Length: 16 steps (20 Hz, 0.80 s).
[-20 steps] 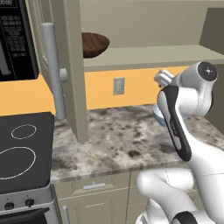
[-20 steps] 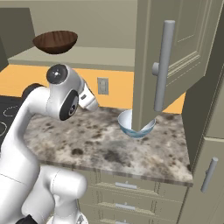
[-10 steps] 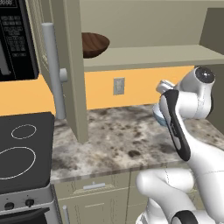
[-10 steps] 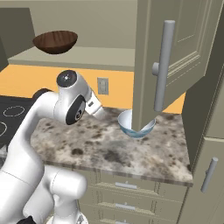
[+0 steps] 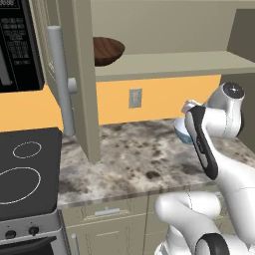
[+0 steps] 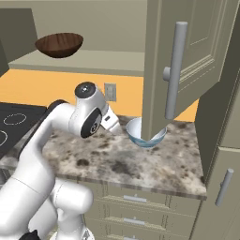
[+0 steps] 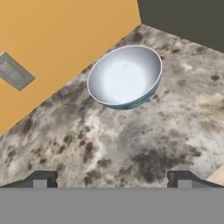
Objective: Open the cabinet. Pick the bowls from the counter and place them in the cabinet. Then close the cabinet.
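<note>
The cabinet (image 5: 169,64) stands open, both doors swung out. On its shelf (image 6: 93,58) rests the dark-brown wooden bowl (image 5: 107,50) (image 6: 59,44). The white and light-blue bowl (image 6: 145,133) (image 7: 124,76) sits upright on the speckled counter (image 6: 117,164) near the orange wall, below the open right door (image 6: 187,61). In the left base view my arm hides most of this bowl (image 5: 180,130). My gripper (image 7: 111,181) (image 6: 121,130) is open and empty, a short way from the bowl and pointing at it, not touching.
A black stove top (image 5: 25,169) lies left of the counter, a microwave (image 5: 17,45) above it. The open left door (image 5: 82,74) and its bar handle (image 5: 60,79) hang over the counter's left part. A wall outlet (image 6: 110,91) is behind; drawers (image 6: 136,206) are below.
My hand has swung right and down toward the white and light-blue bowl, staying open. Both bowls and the cabinet doors have not moved.
</note>
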{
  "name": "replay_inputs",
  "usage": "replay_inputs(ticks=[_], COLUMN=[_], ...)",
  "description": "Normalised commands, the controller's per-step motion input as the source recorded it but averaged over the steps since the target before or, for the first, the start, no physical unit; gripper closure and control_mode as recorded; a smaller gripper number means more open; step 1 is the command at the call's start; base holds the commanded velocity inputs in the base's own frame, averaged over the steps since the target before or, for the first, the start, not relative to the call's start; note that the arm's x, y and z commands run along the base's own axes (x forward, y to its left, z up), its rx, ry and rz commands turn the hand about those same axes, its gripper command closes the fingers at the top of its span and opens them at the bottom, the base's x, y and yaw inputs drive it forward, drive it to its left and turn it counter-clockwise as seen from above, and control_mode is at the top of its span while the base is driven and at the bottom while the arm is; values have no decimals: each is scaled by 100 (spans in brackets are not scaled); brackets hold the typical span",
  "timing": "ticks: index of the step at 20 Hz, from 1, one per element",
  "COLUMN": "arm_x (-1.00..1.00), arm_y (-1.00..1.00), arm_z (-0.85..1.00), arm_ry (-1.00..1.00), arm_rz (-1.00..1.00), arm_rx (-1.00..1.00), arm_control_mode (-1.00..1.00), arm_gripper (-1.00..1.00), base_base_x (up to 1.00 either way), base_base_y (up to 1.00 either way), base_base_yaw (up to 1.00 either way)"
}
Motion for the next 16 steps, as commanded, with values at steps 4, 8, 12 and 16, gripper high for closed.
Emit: replay_inputs(ticks=[4, 8, 12, 16], arm_x=[19, 22, 23, 24], arm_y=[-21, -20, -16, -18], arm_z=[-29, -28, -28, -27], arm_ry=[8, 7, 5, 4], arm_rz=[0, 0, 0, -2], arm_rx=[-1, -1, -1, -1], arm_control_mode=[-100, -100, -100, -100], arm_gripper=[-100, -100, -100, -100], base_base_x=[0, 0, 0, 0], base_base_y=[0, 0, 0, 0], base_base_yaw=[0, 0, 0, 0])
